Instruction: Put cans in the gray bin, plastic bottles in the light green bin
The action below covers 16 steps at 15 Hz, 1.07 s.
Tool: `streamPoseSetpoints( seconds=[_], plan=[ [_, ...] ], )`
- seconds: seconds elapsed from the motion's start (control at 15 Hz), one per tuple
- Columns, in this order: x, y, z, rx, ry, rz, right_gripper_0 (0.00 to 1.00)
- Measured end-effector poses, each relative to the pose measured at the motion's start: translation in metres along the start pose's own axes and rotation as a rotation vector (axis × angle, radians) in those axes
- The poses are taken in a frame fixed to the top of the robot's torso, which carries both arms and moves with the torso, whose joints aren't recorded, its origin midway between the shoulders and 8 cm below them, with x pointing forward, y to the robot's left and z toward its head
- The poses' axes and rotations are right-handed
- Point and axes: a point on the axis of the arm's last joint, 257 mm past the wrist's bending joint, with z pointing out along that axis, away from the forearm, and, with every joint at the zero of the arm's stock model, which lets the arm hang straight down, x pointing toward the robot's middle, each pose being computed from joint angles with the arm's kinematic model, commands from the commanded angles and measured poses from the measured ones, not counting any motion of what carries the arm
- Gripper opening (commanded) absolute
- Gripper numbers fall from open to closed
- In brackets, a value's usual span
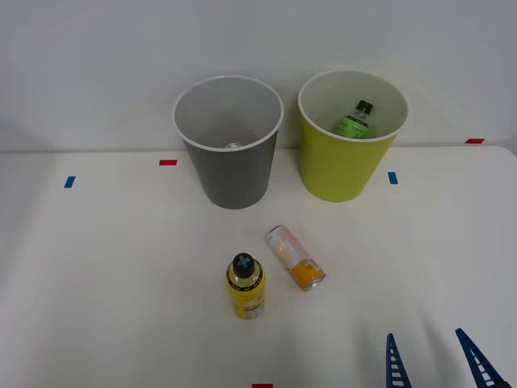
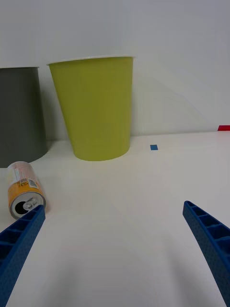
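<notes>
We saw one white tabletop [image 1: 97,283] carrying everything. Two round tapered bins stood upright at its far side, well beyond the fingers [image 1: 472,360]: one gray bin [image 1: 234,174] and one light green bin [image 1: 343,166], side by side and apart. Both had white insides. The light green bin stood almost straight ahead of the fingers, the gray one ahead and off to their left.

Inside the light green bin we counted one bottle with a green label [image 1: 354,121] and a black cap; its label was too small for us to read. Low in the gray bin a small silvery thing showed, and we could not tell what it was.

Between the bins and the fingers were two loose items. One can [image 1: 295,257], cream fading to orange, lay on its side ahead and left of the fingers, and in the wrist view its silver end faced the left finger, just beside it. It bore fine print that we could not read. One yellow bottle [image 1: 245,288] with a black cap stood further left, near the can, not touching it.

The right gripper [image 2: 115,225] hung low over the tabletop with its two blue ribbed fingers spread wide, holding nothing.

Five small tape marks showed, two blue and three red.
</notes>
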Motion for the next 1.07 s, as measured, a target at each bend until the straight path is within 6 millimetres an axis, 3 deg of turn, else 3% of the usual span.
streamPoseSetpoints(
  seconds=[0.8,1.0,1.07],
  plan=[
    [0.0,0.0,0.0,0.0,0.0,0.0,1.0],
    [0.016,-0.003,-0.003,0.005,0.034,0.012,1.0],
    [0.013,-0.006,-0.003,0.014,0.017,0.034,1.0]
  ],
)
